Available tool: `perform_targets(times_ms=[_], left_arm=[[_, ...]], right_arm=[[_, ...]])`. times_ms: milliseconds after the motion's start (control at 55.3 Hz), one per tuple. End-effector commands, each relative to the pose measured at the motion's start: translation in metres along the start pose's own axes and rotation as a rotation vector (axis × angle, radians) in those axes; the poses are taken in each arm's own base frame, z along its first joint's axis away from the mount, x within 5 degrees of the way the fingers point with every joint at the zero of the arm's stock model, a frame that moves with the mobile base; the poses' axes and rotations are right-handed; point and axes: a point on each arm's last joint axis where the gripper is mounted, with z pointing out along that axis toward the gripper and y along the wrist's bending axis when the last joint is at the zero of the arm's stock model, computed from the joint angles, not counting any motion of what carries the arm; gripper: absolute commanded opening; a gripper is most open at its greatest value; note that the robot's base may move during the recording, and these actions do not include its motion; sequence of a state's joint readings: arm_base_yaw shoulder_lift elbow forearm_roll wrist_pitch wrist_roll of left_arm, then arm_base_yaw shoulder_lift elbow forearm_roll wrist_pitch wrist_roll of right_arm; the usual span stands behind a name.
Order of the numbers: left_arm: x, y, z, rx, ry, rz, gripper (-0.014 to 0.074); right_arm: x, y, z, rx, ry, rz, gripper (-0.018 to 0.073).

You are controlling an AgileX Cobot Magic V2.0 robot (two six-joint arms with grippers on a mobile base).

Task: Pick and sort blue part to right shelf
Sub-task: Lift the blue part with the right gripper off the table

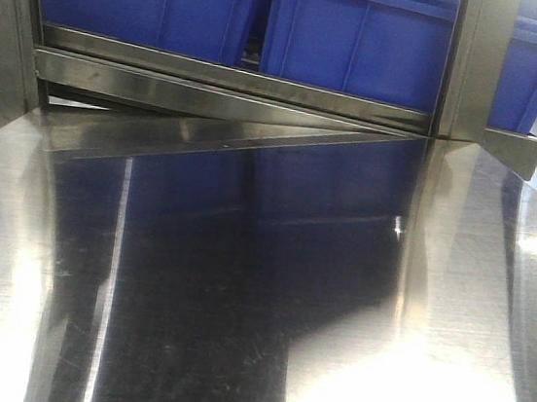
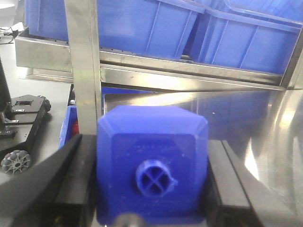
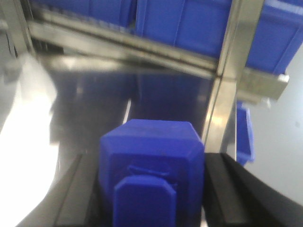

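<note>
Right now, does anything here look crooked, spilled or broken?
Nothing stands out. The left tool holds a blue part squarely, and the right tool holds a second blue part likewise. The blue bins stand side by side on the shelf rail. The steel table shows no spill or damage.

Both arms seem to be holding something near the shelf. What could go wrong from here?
The left gripper holds a blue part with a steel upright ahead; advancing straight may hit it. The right gripper holds its blue block near a shelf post, and the blur suggests motion, so clipping is possible.
</note>
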State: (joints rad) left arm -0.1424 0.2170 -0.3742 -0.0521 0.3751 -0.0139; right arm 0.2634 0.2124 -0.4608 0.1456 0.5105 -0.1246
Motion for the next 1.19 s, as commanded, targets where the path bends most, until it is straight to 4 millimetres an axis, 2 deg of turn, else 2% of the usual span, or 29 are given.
perform_targets(times_ms=[0,145,1176], left_arm=[[-0.017,-0.001,-0.003,0.002,-0.114,-0.005,0.0376],[-0.017,-0.001,-0.003,0.002,-0.114,-0.005,0.0376],[-0.017,-0.001,-0.003,0.002,-0.114,-0.005,0.0376]], right_arm=[[-0.021,-0.001,-0.019,0.022,-0.229,-0.013,0.0205],[-0.022,0.0,-0.03,0.024,-0.301,-0.016,0.0205],[-0.023,0.0,-0.03,0.024,-0.306,-0.016,0.0205]])
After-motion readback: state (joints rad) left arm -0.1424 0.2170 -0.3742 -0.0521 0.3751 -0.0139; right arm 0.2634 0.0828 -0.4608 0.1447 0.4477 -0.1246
